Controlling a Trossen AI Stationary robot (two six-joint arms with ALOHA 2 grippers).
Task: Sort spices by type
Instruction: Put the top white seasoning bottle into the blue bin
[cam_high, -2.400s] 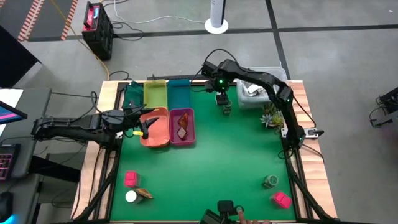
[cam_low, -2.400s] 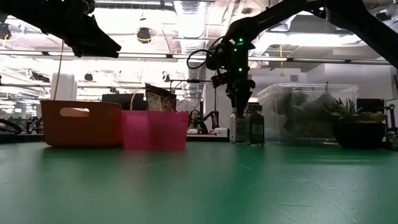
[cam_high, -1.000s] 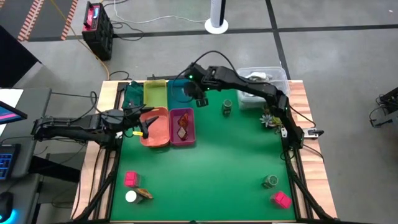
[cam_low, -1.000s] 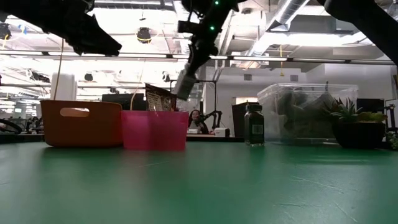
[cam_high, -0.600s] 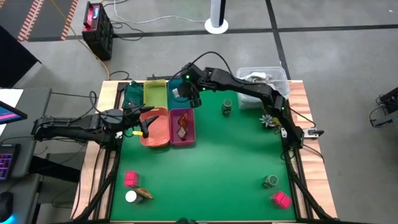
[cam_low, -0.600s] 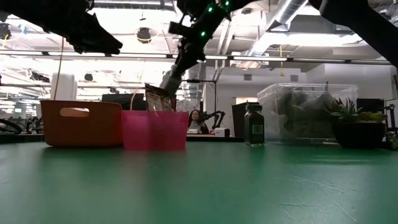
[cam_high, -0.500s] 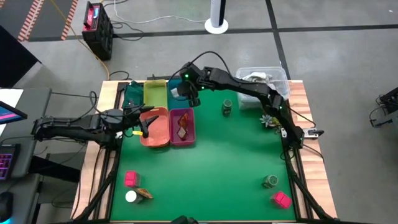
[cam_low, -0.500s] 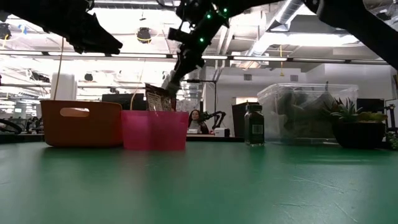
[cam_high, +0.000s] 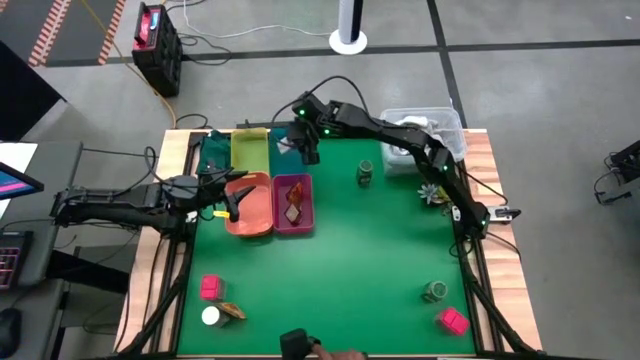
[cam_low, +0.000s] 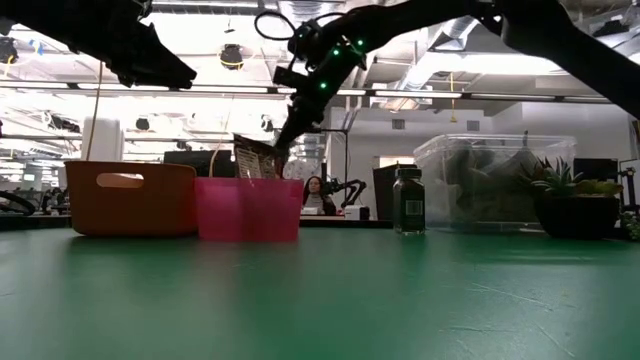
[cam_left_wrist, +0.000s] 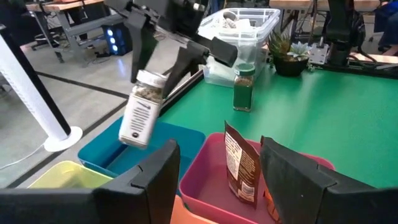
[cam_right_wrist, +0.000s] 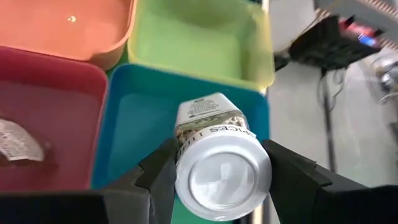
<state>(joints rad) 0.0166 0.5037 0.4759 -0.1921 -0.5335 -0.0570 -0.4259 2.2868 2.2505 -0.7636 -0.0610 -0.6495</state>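
My right gripper (cam_high: 306, 148) hangs over the blue tray (cam_high: 284, 160) at the far left, shut on a white-capped jar (cam_left_wrist: 142, 111) of light-brown spice. My left gripper (cam_high: 233, 201) waits open above the orange tray (cam_high: 255, 212). A reddish-brown printed packet (cam_high: 293, 199) stands on edge in the pink tray (cam_high: 292, 225). One dark green jar (cam_high: 366, 173) stands upright near the clear tub, another (cam_high: 434, 291) near the right front. Pink-red blocks (cam_high: 211, 287) (cam_high: 452, 320), a second white-capped jar (cam_high: 210, 316) and a leaf-like piece (cam_high: 232, 312) lie near the front edge. My right gripper pinches the jar at its cap end (cam_right_wrist: 224, 177), one finger (cam_right_wrist: 163, 169) on each side of it. The fingers come from above, slanting down. The jar is lifted clear and hangs tilted, bottom end down over the blue tray's floor (cam_right_wrist: 143, 118).
A dark green (cam_high: 213, 152) cloth and a yellow-green (cam_high: 250, 150) tray sit left of the blue one. The clear tub (cam_high: 425, 135) and a small spiky plant (cam_high: 435, 188) stand at the far right. A person's hand with a dark object (cam_high: 300, 345) shows at the near edge.
My right gripper has closed on the white-capped jar and carried it toward the table's left and up, from beside the dark green jar to over the blue tray. The jar has tipped. The dark green jar stays where it stood.
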